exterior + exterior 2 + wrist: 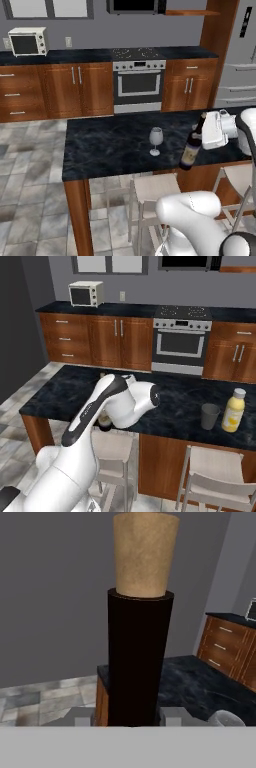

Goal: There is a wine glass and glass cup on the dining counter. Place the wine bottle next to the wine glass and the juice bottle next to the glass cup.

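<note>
The left base view looks forward and down from behind the arm over the long black marble dining counter [115, 142] towards the far oven wall. The right base view faces the same way from the other side (both share that slab and the steel oven [181, 345]). The hand view sits very near the tall dark glass wine bottle [137, 657], looking along its neck.

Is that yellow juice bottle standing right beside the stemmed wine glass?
No, the juice bottle stands beside the grey glass cup on the dining counter, not by a stemmed glass.
</note>
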### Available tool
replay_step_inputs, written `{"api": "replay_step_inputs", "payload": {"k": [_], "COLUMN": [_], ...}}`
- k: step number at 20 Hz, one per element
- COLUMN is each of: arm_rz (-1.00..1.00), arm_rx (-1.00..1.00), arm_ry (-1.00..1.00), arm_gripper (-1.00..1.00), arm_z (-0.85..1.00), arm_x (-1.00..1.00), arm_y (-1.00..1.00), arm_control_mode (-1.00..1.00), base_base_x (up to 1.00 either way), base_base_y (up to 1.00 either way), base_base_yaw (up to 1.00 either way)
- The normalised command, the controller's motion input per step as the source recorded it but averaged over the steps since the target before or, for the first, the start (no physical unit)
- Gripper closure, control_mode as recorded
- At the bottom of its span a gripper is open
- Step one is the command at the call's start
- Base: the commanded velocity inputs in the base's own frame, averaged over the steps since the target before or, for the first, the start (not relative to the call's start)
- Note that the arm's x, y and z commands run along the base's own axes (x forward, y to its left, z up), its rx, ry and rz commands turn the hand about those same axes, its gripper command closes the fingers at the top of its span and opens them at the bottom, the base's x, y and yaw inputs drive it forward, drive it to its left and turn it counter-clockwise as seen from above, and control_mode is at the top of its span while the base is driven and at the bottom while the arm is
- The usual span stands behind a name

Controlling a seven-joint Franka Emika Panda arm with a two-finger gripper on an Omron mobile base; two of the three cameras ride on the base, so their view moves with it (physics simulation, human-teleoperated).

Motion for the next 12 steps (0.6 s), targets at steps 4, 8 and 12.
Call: {"api": "replay_step_inputs", "payload": {"k": [4, 8, 12], "arm_rz": [0.00, 0.00, 0.00], "arm_rx": [0.00, 0.00, 0.00], "arm_ry": [0.00, 0.00, 0.00], "arm_gripper": [1.00, 1.00, 1.00], "arm_z": [-0.07, -0.13, -0.18], "arm_x": [0.44, 0.45, 0.43], "arm_y": [-0.04, -0.02, -0.01], "arm_control_mode": [-1.00, -1.00, -1.00], "base_base_x": [0.00, 0.00, 0.00], "base_base_y": [0.00, 0.00, 0.00], "base_base_yaw": [0.00, 0.00, 0.00]}}
